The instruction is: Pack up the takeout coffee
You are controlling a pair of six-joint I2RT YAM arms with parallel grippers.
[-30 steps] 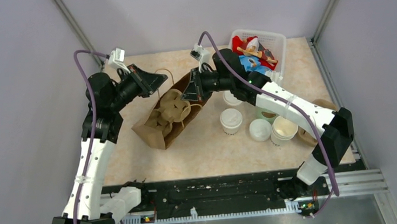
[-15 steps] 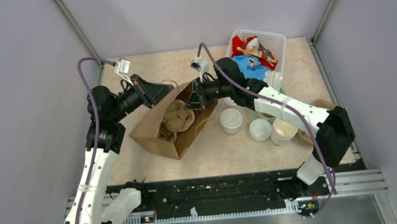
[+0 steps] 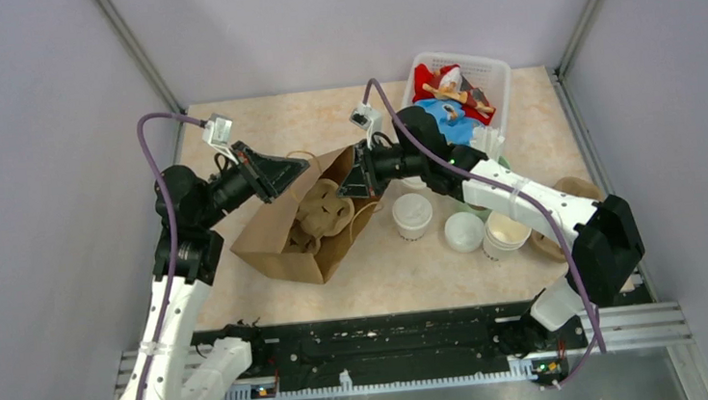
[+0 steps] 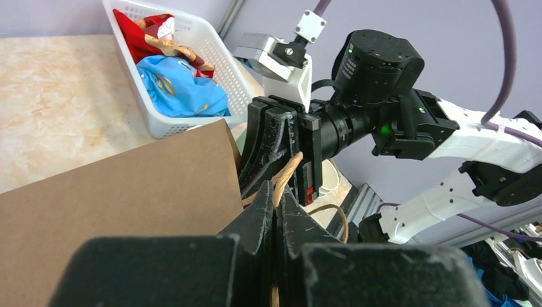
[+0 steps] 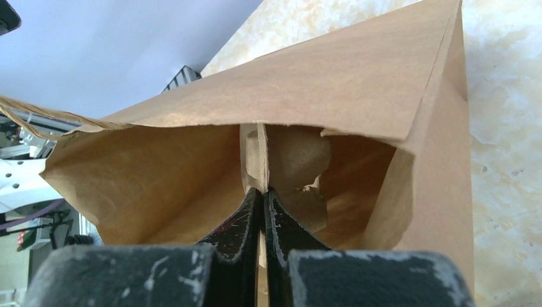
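Coffee cup [image 3: 412, 216] seemingly upright, lid up; left jaw clamped on bag [image 3: 272, 246] handle, right on pulp tray.

Bag [image 3: 271, 238] tilted, mouth open, centre-left; pulp tray [image 3: 317, 213] inside. White basket [image 3: 497, 76] far right, red and blue packets [image 3: 449, 114]. Loose lid [image 3: 463, 232], cup stack [image 3: 506, 230] right.

The paper bag [image 3: 281, 240] sits on the table [image 3: 256, 121], left of the table's middle, with its mouth turned to the right and rear. Inside the bag lies a moulded cup carrier [image 3: 320, 213]. Just right of the bag stands the takeout coffee cup [image 3: 412, 216]. Farther right of the bag come a loose lid [image 3: 463, 232] and then a lidless cup [image 3: 507, 230]. Behind and right of the bag, at the table's far edge, is a basket [image 3: 495, 70] with packets [image 3: 448, 107] in it.
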